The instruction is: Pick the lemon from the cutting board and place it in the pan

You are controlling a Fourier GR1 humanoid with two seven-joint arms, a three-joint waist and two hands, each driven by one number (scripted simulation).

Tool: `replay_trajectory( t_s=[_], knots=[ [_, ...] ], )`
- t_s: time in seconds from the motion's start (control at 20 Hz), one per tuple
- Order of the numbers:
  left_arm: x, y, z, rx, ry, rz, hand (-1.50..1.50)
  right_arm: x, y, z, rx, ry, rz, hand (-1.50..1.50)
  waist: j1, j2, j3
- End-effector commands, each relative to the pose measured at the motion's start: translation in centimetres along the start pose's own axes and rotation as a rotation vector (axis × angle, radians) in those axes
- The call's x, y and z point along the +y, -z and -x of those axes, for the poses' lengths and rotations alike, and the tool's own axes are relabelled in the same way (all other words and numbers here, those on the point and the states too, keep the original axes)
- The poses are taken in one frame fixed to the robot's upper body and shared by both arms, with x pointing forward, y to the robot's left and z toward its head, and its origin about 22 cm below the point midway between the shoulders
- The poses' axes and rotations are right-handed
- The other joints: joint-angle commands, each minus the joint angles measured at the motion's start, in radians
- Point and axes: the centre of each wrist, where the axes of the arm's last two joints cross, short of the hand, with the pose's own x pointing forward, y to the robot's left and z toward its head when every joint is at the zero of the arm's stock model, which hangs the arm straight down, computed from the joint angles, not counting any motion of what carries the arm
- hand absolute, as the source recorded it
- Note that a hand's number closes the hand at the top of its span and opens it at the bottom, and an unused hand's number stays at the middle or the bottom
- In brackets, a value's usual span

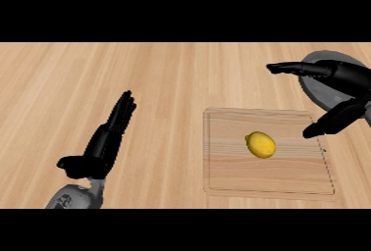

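A yellow lemon (261, 144) lies near the middle of a wooden cutting board (232, 171) at the right of the counter. Beyond the board's far right corner sits a grey pan (316, 88), mostly covered by my right hand (346, 78). That hand hovers open at the right edge, its fingers spread, one pointing left over the pan and the thumb hanging over the board's right rim, apart from the lemon. My left hand (109, 139) rests open at the lower left, fingers straight and pointing away from me.
The light wooden counter (145, 73) stretches bare to the left and behind the board. The pan runs out of view at the right edge.
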Motion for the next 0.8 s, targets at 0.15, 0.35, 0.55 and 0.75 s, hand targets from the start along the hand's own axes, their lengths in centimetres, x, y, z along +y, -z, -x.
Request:
replay_trajectory(
  t_s=[0.15,0.35,0.55,0.75],
  knots=[
    [-0.7,0.3,0.4,-0.010,0.011,-0.016,0.00,3.2,4.4,-0.2,-0.031,-0.148,-0.385,-1.50,-0.013,-0.005,-0.002],
    [-0.5,-1.8,1.6,0.014,0.003,-0.005,0.00,4.7,5.7,-0.3,0.018,-0.353,-0.512,-1.50,-0.008,-0.011,-0.003],
    [-1.1,-1.2,1.4,0.026,0.007,-0.015,0.00,7.9,6.1,2.4,0.011,-0.472,-0.604,-1.50,-0.027,-0.012,-0.003],
    [0.7,-2.4,1.0,0.014,-0.015,-0.035,0.00,7.9,5.6,4.4,0.057,-0.522,-0.656,-1.50,-0.037,-0.016,-0.004]
  ],
)
